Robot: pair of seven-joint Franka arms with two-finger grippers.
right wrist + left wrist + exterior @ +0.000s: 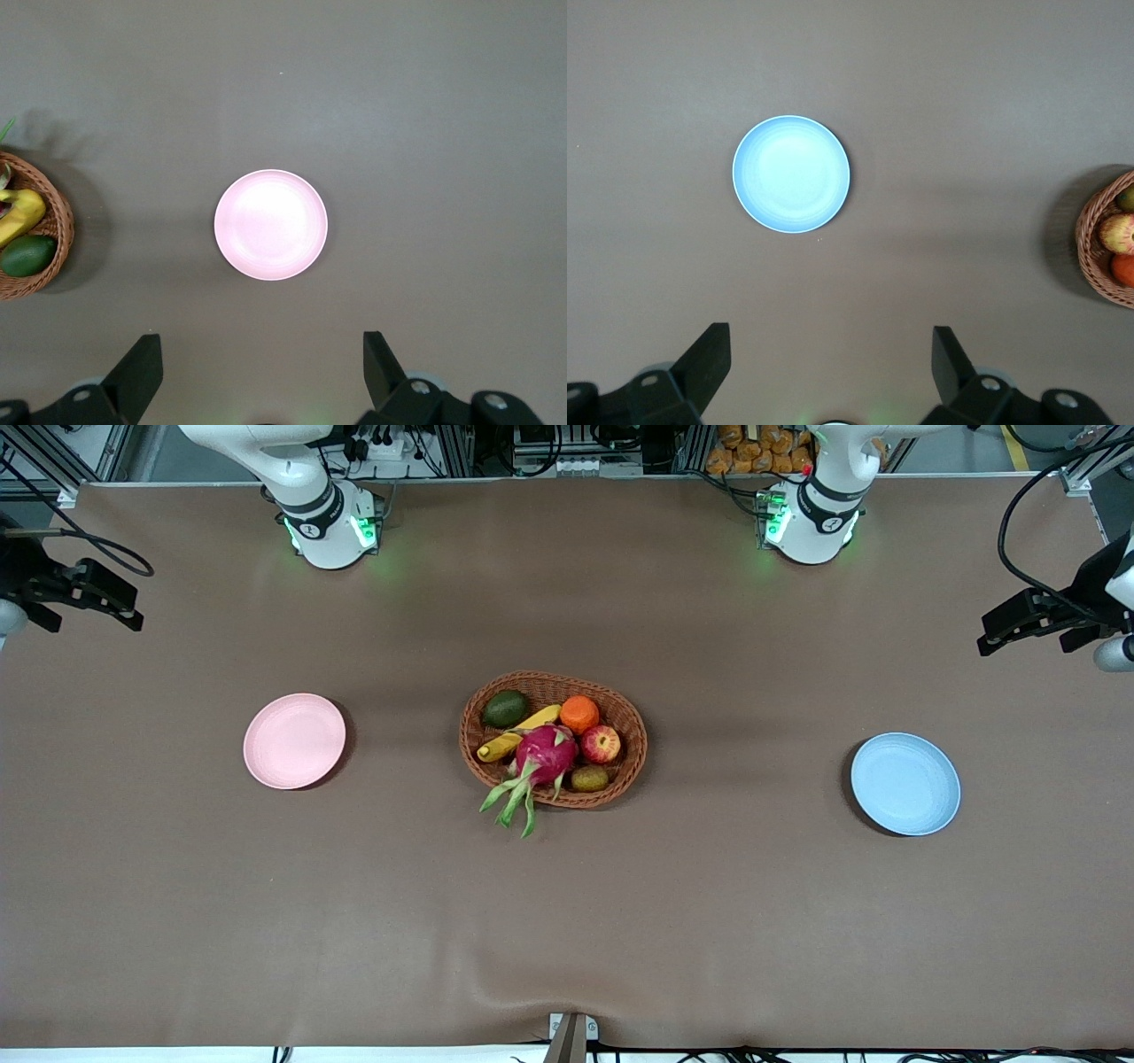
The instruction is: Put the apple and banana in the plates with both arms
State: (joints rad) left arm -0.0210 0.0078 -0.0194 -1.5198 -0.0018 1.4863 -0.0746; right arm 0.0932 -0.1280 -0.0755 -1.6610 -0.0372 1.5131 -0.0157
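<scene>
Apple and banana lie in the wicker basket mid-counter, between the pink plate and blue plate. Left claw and right claw hang wide and empty, each over the counter beside its own plate.

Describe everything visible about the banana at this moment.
The banana is a long, slightly curved yellow fruit with a brownish tip. It lies on its side in the brown wicker basket at the middle of the table, one end toward the right arm's end. The dragon fruit overlaps its middle; the avocado sits beside it and the orange near its other end. No gripper is near it.
</scene>
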